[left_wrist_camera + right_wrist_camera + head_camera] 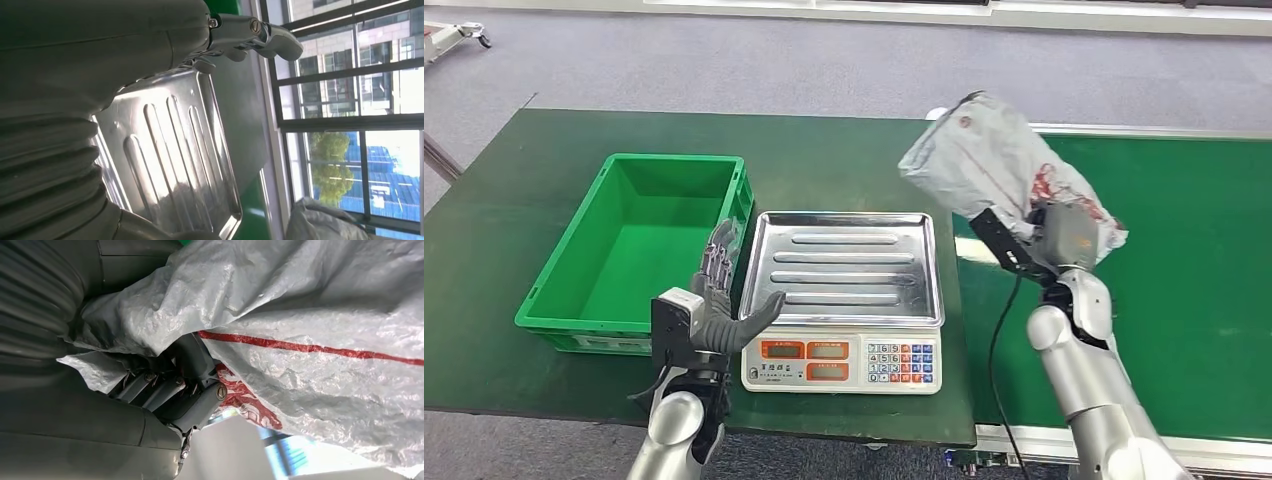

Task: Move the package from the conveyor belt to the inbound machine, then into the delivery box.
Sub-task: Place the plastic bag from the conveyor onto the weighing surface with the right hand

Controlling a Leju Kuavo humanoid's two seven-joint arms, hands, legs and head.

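Note:
A crumpled grey plastic package [999, 170] with red print hangs in the air above the gap between the scale and the conveyor belt [1194, 300]. My right hand [1049, 240] grips it from below; in the right wrist view the fingers [170, 385] dig into the grey wrap [310, 305]. The inbound machine is a scale [844, 362] with a steel tray [849, 265], bare. My left hand [719, 300] stands open, fingers up, between the scale and the green delivery box [639, 245]. The left wrist view looks over the tray [170, 155].
The green box is empty and sits left of the scale on a dark green table [524, 200]. The conveyor's metal frame [1214, 455] runs along the right front. Grey floor [824, 60] lies beyond the table. Windows [350, 100] fill the background of the left wrist view.

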